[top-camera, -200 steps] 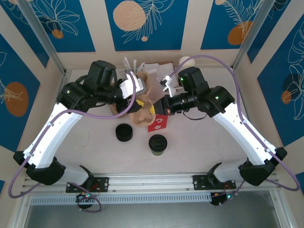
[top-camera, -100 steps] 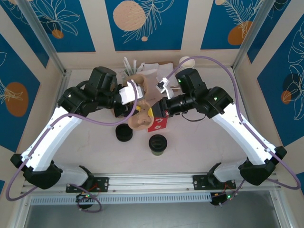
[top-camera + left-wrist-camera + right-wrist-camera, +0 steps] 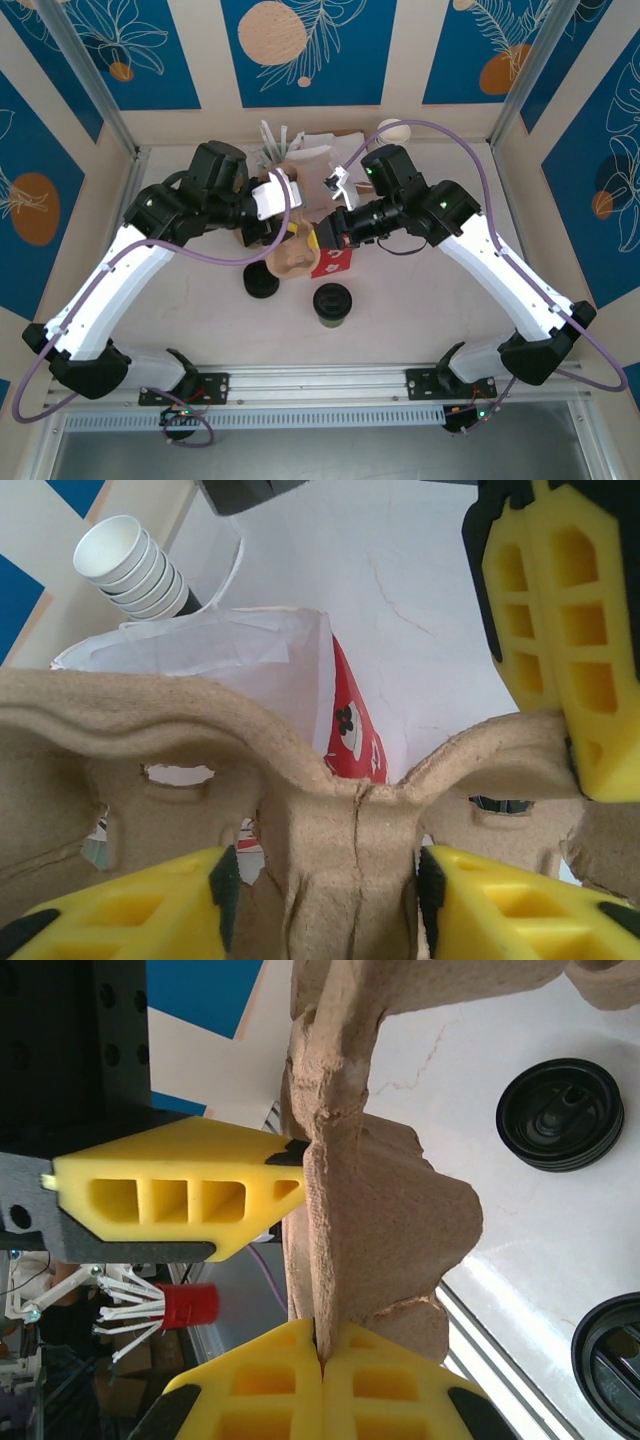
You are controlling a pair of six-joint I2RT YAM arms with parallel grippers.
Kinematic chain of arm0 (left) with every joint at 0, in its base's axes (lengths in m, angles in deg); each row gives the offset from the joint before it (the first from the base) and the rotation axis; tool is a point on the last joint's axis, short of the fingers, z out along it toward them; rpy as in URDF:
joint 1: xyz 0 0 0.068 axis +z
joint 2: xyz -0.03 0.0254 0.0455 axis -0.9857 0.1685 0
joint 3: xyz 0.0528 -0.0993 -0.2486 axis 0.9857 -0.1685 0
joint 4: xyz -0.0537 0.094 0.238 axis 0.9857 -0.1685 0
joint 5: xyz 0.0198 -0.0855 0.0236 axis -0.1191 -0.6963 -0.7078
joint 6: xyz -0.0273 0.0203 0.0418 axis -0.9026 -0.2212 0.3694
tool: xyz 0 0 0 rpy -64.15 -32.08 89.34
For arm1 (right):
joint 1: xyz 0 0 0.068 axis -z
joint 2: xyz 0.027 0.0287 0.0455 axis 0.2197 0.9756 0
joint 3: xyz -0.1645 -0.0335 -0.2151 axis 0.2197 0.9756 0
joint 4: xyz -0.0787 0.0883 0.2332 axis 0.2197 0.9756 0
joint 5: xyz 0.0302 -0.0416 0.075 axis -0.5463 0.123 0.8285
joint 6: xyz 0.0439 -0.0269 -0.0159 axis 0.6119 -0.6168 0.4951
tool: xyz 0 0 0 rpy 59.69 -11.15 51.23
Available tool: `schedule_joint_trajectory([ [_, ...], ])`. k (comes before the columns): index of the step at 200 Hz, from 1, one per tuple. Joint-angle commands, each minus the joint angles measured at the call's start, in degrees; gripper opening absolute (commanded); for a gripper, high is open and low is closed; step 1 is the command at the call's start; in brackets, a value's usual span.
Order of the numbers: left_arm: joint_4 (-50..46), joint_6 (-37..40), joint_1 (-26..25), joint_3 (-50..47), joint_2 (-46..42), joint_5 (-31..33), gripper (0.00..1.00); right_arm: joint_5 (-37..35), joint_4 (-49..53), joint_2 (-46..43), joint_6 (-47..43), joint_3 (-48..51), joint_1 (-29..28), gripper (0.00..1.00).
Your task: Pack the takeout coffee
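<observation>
Blue wall panels (image 3: 300,50) with orange discs and white leaf outlines, parted by beige strips and metal posts, close in the pale worktop (image 3: 420,300), which shows fine hairline cracks in the left wrist view; the red-and-white bag (image 3: 335,262) stands near the middle of it, its mouth open and its lining white, though what lies inside cannot be told; the brown pulp cup carrier (image 3: 292,250) hangs tilted in front of that mouth, overlapping the bag from above; the left hand (image 3: 325,880) clasps the carrier's middle ridge between its yellow fingers, and the right hand (image 3: 320,1365) is pinched tight on a thin edge of the same carrier; a stack of white cups (image 3: 392,130) lies at the back edge; the takeout coffee (image 3: 332,303), dark olive-green body under a round black lid, stands upright on the worktop just in front of the bag, apart from both hands; a squat black puck (image 3: 262,281) sits to its left.
</observation>
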Motion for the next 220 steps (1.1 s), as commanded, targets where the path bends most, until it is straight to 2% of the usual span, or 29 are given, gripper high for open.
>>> schedule_joint_trajectory([
  [1, 0.61, 1.07, -0.65, -0.54, -0.89, -0.98, 0.44, 1.48, 1.01, 0.01, -0.99, -1.61, -0.30, 0.00],
  [38, 0.08, 1.31, -0.67, -0.87, -0.97, -0.60, 0.44, 1.23, 1.05, -0.23, -1.14, -1.85, -0.24, 0.00],
  [63, 0.17, 1.57, -0.64, -1.22, -1.15, -0.26, 0.50, 1.26, 1.19, -0.26, -1.14, -2.14, -0.21, 0.00],
  [93, -0.25, 1.92, -0.72, -1.29, -1.11, -0.18, 0.50, 1.20, 1.26, -0.48, -1.05, -2.01, -0.26, 0.00],
  [128, -0.42, 2.45, -0.71, -0.88, -0.84, 0.26, 0.41, 1.04, 1.35, -0.52, -1.06, -1.91, -0.25, 0.00],
  [160, -0.53, 2.50, -0.72, -0.43, -0.79, 0.79, 0.39, 0.37, 1.58, -0.86, -1.11, -2.26, -0.08, 0.00],
  [188, -0.35, 0.15, -0.71, 0.99, -0.33, 2.19, 0.36, -1.07, 1.43, -2.15, -1.94, -1.95, 0.77, 0.09],
  [220, -1.17, -1.65, -0.66, 4.04, 1.33, 0.70, 0.33, -0.81, 0.15, -4.80, -2.09, -0.69, 3.42, 0.20],
])
